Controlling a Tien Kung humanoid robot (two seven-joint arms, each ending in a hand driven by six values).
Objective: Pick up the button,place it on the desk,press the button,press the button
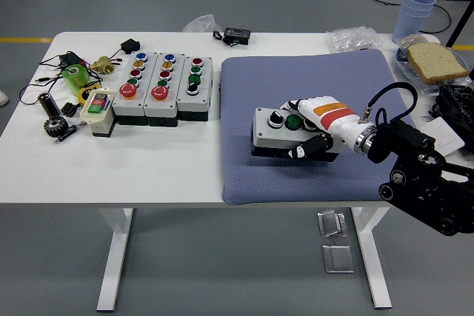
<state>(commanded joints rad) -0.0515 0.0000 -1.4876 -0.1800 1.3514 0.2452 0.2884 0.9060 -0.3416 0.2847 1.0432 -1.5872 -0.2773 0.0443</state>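
The right hand (315,127), white with an orange stripe on a black arm, has its fingers wrapped around a grey three-button control box with a black base (278,131), holding it tilted over the blue-grey padded mat (296,79) near the mat's front left corner. Three more grey button boxes (164,88) sit side by side toward the white table's (133,160) far left corner.
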